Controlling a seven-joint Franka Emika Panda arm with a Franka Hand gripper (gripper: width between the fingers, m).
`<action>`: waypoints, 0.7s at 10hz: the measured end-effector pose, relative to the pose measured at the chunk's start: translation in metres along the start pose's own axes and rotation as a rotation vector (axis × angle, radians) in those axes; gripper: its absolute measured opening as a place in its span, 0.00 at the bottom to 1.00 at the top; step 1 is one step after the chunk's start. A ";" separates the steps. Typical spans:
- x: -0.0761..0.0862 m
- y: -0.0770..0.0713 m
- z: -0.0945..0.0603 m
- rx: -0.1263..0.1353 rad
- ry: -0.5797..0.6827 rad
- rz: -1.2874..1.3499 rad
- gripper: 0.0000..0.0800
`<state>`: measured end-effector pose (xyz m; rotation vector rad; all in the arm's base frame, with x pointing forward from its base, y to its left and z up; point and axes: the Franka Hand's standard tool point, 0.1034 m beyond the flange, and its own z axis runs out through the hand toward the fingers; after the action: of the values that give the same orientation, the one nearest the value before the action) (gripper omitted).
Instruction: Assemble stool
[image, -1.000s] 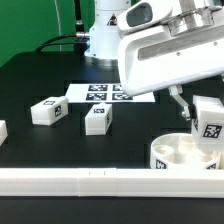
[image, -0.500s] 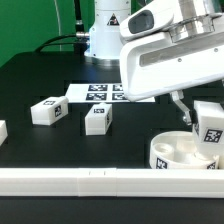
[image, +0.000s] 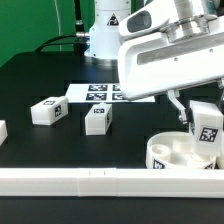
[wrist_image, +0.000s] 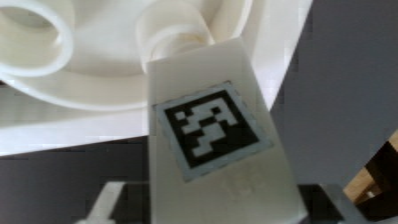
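My gripper (image: 196, 112) is shut on a white blocky stool leg (image: 207, 126) with a square tag, at the exterior view's right. The leg hangs tilted, with its lower end just over or touching the round white seat (image: 172, 153). I cannot tell whether it sits in a socket. In the wrist view the leg (wrist_image: 214, 125) runs out from between the fingers (wrist_image: 111, 200) of the gripper (wrist_image: 215, 206) toward the seat (wrist_image: 71, 70) and its round socket. Two more legs (image: 47, 111) (image: 98, 119) lie loose on the black table.
The marker board (image: 98, 93) lies behind the loose legs, partly under the arm. A long white rail (image: 90, 181) runs along the front edge. Another white part (image: 2, 130) shows at the left edge. The robot base (image: 106, 35) stands at the back.
The held leg has dropped a little and shifted slightly left toward the seat. The loose legs have not moved.
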<state>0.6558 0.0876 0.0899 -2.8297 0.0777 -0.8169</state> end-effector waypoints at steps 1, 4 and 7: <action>-0.001 0.001 -0.001 -0.003 0.008 0.000 0.42; -0.001 0.003 -0.002 -0.007 0.016 0.001 0.42; -0.001 0.003 -0.001 -0.007 0.016 0.001 0.61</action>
<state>0.6538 0.0841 0.0896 -2.8296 0.0848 -0.8405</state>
